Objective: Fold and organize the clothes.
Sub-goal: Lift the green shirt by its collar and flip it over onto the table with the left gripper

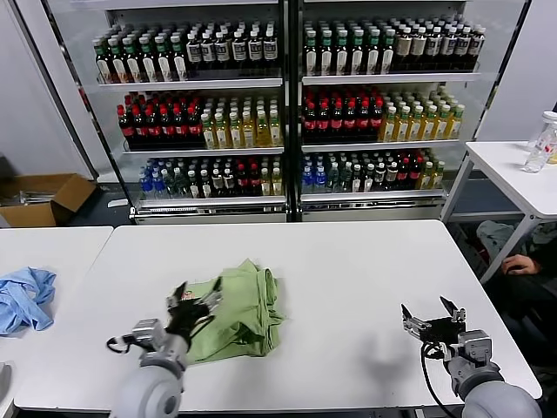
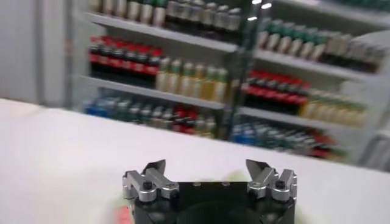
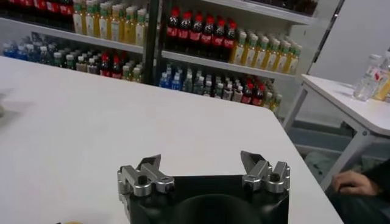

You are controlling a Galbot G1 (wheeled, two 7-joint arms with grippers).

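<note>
Closest to my head camera are my two arms, both low at the near edge of the bench (image 1: 348, 261). On my left side, my left pincer (image 1: 193, 302) hangs over the near-left part of the green T-shirt (image 1: 239, 309), with its fingers spread apart and nothing between them. In the left wrist view the same pincer (image 2: 210, 176) shows two separated fingertips, and only a pale green and a small red trace of the cloth appears beside its body.

The green T-shirt lies crumpled in a loose heap on the bench, left of the middle and nearer to the near edge than to the far edge. The pincer does not touch the cloth but only hovers above it.

My right pincer (image 1: 432, 315) waits near the near-right corner of the bench, well apart from the shirt, released and holding nothing; the right wrist view (image 3: 203, 172) confirms this.

A light blue garment (image 1: 24, 298) lies on a neighbouring bench (image 1: 52, 248) at my left.
</note>
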